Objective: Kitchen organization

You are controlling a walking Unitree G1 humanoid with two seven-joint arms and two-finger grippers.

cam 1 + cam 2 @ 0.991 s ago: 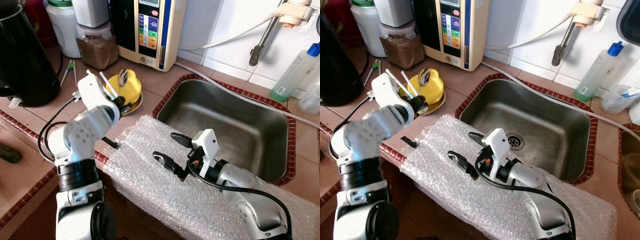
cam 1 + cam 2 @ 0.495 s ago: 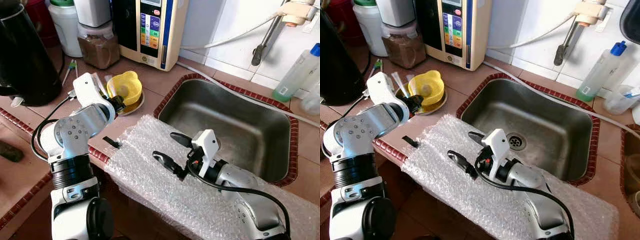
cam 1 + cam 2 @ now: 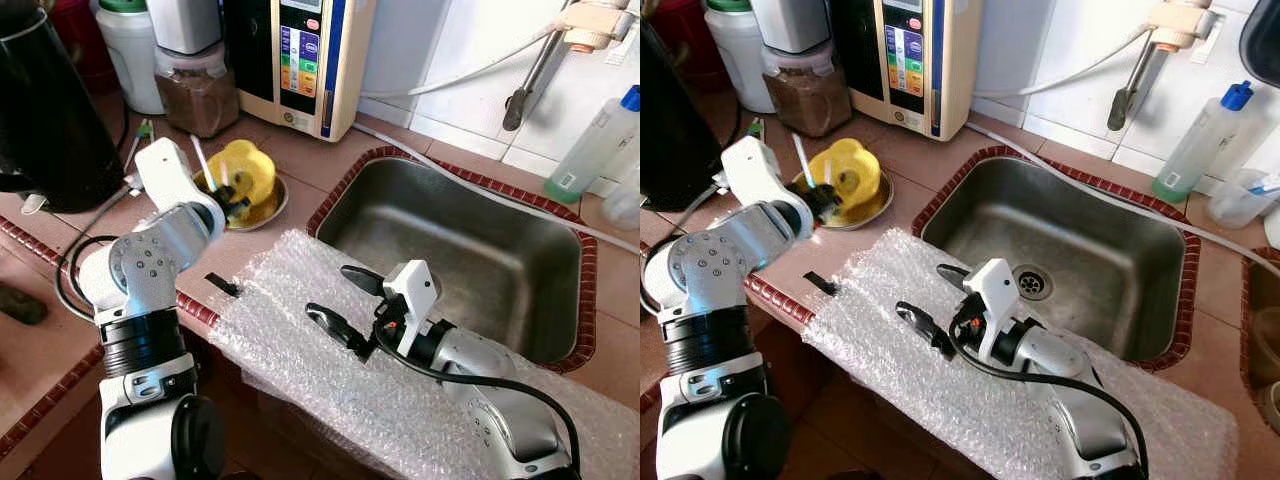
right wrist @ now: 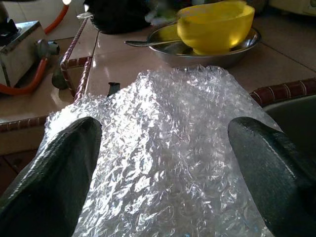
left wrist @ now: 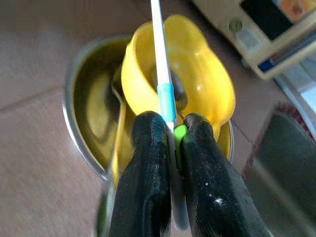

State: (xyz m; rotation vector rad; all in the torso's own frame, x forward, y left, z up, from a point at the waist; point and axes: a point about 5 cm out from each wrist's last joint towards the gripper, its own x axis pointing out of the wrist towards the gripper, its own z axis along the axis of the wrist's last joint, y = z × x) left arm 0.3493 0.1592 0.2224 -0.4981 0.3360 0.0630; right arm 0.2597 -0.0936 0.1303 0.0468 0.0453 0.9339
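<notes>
We've got the left gripper [image 5: 170,148] pinched on a white stick [image 5: 161,64] over the yellow cup [image 5: 197,74] in the steel dish [image 5: 81,123], right gripper [image 4: 163,143] open w/ nothing over bubble wrap [image 4: 163,148], so lift straight, w/o tipping the cup.

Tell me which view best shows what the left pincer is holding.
The left wrist view: the left pincer is shut on a thin white stick with a blue band, above the yellow cup in the metal dish. The eye views show the stick small, poking past the arm.
</notes>
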